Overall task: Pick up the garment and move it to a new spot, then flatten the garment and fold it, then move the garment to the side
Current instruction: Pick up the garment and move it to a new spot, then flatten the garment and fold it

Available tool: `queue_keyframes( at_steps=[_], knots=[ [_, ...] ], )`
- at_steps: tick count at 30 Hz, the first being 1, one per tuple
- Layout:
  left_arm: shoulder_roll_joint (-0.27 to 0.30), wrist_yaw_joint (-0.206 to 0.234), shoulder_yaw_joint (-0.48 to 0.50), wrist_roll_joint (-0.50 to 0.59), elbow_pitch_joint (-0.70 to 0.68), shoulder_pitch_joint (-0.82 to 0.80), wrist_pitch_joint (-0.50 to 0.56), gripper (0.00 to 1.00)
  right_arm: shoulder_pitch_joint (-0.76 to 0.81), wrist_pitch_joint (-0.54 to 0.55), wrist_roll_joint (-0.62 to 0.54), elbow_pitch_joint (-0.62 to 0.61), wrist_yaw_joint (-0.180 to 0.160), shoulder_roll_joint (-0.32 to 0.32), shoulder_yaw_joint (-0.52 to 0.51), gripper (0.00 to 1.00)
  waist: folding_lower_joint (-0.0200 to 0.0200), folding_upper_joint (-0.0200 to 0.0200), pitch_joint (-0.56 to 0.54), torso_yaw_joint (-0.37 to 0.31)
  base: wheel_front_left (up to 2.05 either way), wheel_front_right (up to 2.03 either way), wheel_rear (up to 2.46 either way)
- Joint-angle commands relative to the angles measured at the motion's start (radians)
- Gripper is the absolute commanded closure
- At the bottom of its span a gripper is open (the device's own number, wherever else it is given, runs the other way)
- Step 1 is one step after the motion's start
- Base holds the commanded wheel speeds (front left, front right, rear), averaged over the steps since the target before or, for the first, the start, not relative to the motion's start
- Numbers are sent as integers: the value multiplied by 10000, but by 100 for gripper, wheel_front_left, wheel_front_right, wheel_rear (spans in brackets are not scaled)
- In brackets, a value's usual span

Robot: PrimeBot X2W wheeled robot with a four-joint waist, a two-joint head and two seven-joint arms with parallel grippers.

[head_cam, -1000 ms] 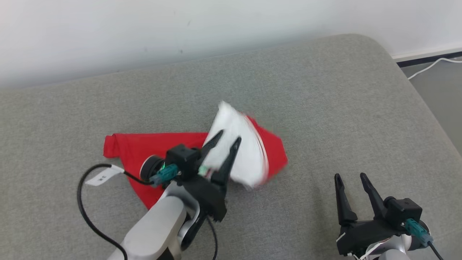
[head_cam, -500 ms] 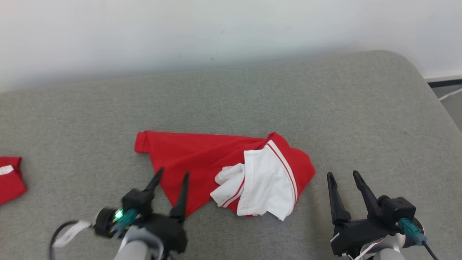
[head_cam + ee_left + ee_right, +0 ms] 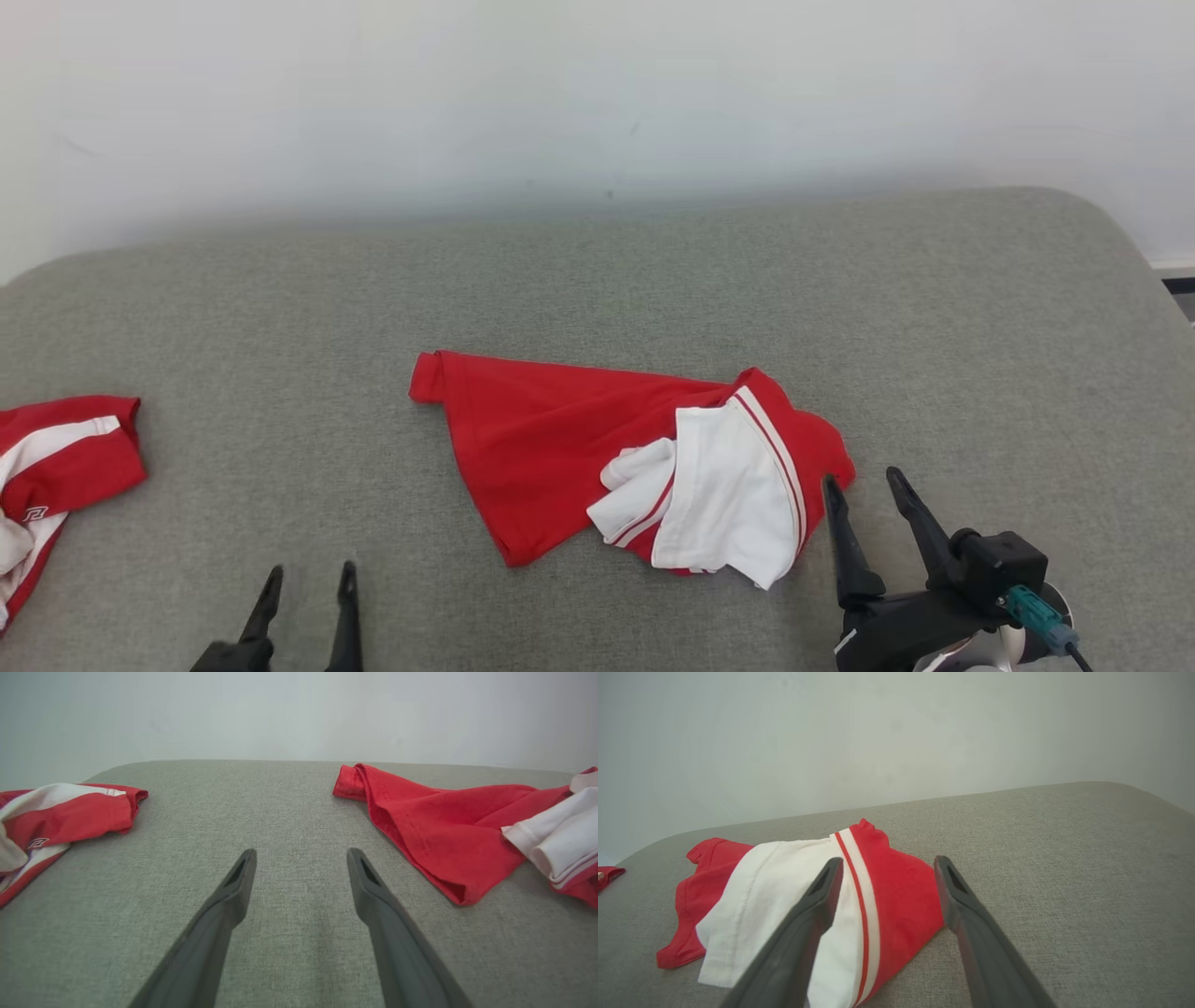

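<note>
A red and white garment lies crumpled in the middle of the grey cushion, its white striped part bunched at the right. In the left wrist view the garment is off to the right; in the right wrist view the garment lies just ahead. My left gripper stands open at the bottom left, apart from the cloth, with nothing between its fingers. My right gripper is open at the garment's right edge, its fingers empty and low over the cloth.
A second red and white garment lies at the cushion's far left edge, also in the left wrist view. The grey cushion ends at a rounded back right corner against a white wall.
My left gripper let go of the garment's white part, opened wide and drew back to the lower left. The garment dropped in crumpled folds. The head camera turned, bringing the second garment into view.
</note>
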Motion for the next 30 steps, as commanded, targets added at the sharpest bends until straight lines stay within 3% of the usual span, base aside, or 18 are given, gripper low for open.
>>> queue_keyframes(
  at_steps=[1, 9, 19, 30],
  knots=[
    [-49, 71, 197, 129, -114, 320, -37, 0, 53, -3, -31, 10, 1, 30, 69, 0, 1, 0, -77, 145, 0, 0, 0],
    [-264, -45, 775, 211, -550, 1176, -37, 0, 182, -3, 31, 15, 1, 29, 316, 0, 1, 0, -100, 672, 0, 0, 0],
    [-304, -178, 420, -119, -627, 1090, -38, 0, 107, -4, 97, 352, 1, -17, 1506, 0, 1, 0, 157, 1554, 0, 0, 0],
    [-310, -40, 164, -466, -466, 1009, -38, 0, -85, -3, -661, 716, 1, 154, 1070, 0, 1, 0, 583, 2074, 0, 0, 0]
  ],
)
